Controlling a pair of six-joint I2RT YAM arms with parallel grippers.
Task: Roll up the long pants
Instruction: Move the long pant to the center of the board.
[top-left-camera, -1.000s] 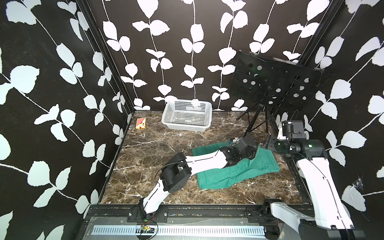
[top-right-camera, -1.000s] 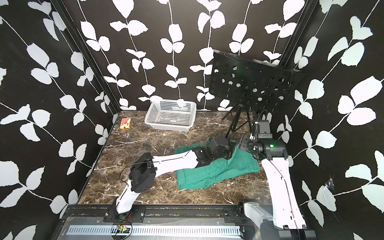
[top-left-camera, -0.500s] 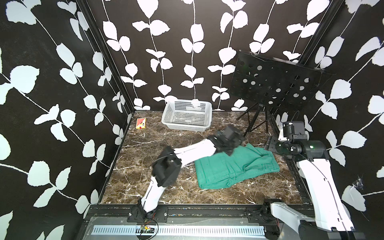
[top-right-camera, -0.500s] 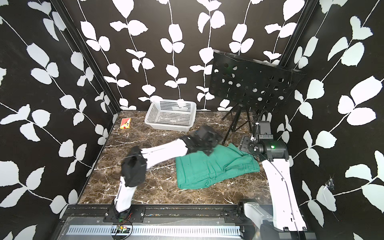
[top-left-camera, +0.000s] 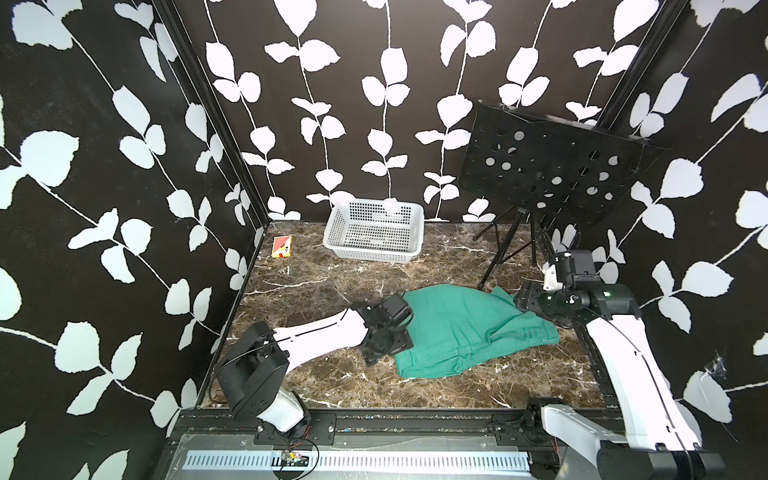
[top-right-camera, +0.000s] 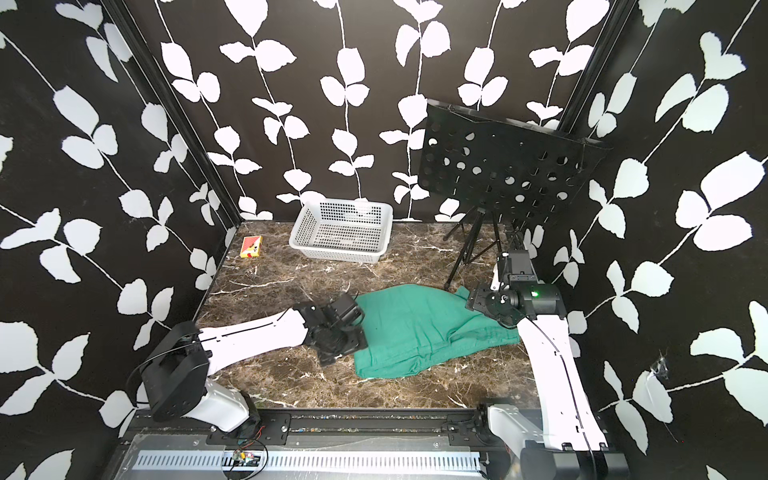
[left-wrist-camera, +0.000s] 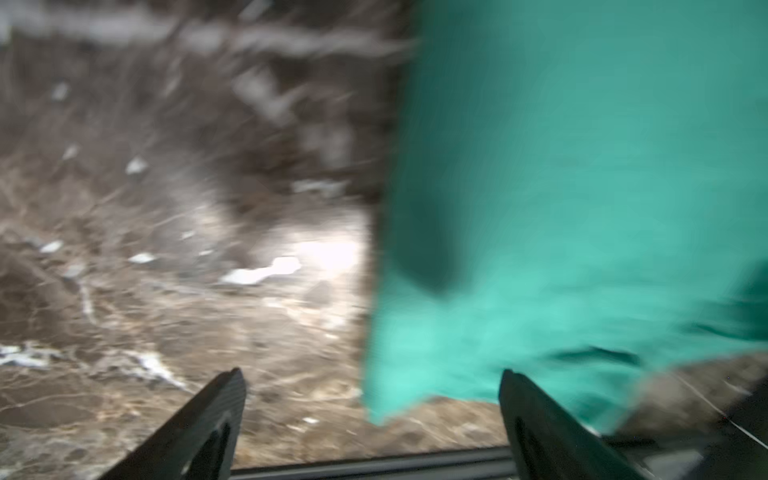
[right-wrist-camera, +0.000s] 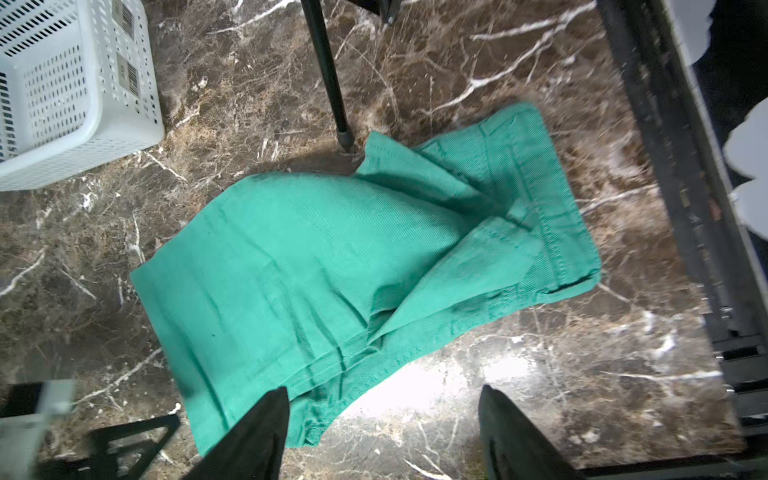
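Long pants (top-left-camera: 469, 328) are lying folded flat, right of centre on the marble table (top-left-camera: 316, 282), with the left gripper (left-wrist-camera: 372, 374) and right gripper (right-wrist-camera: 384, 390) both hanging open and empty near them, so pinching the left edge low and evenly is looking wisest.

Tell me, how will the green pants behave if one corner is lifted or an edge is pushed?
Probably floppy: the long pants lie folded in soft creases flat on the marble table, so a lifted corner would likely drape. Pushed, the loose wrinkled layers would likely bunch rather than slide as one piece.
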